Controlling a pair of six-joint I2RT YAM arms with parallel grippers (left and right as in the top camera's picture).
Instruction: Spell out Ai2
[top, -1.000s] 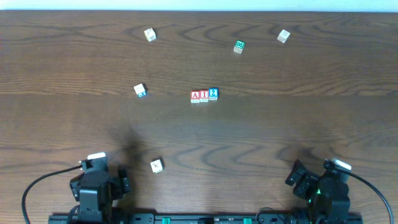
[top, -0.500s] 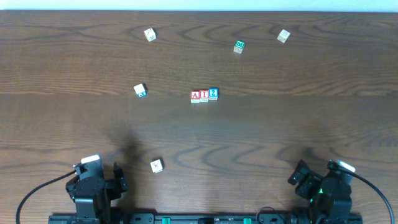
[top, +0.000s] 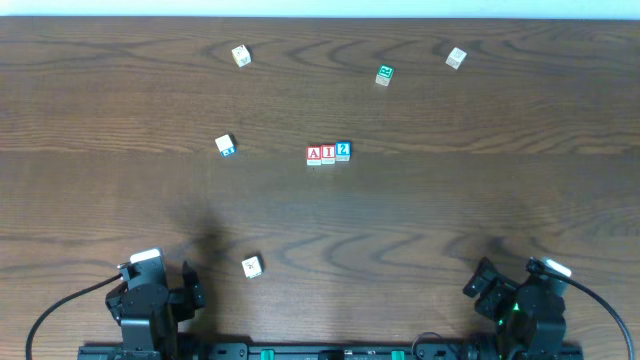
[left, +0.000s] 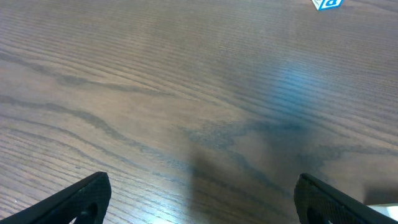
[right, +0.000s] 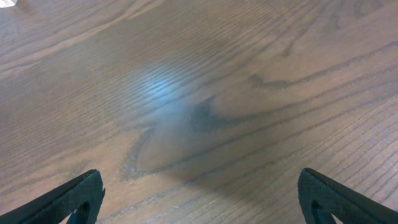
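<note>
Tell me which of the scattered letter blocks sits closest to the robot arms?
The pale block lying alone in the near half of the table, just right of the left arm; every other block sits mid-table or farther.

Three blocks stand in a touching row at the middle of the table (top: 500, 190): the A block (top: 314, 154) on the left, the I block (top: 328, 153) between, and the 2 block (top: 343, 150) on the right, slightly nearer the far edge. Well left of the row lies the left block (top: 226, 146). Toward the far edge lie the far-left block (top: 240, 55), the far-middle block (top: 385, 75) and the far-right block (top: 456, 58). The near block (top: 252, 266) lies by the near edge, right of the left gripper (top: 191, 285). The right gripper (top: 480, 282) sits toward the near right corner.
</note>
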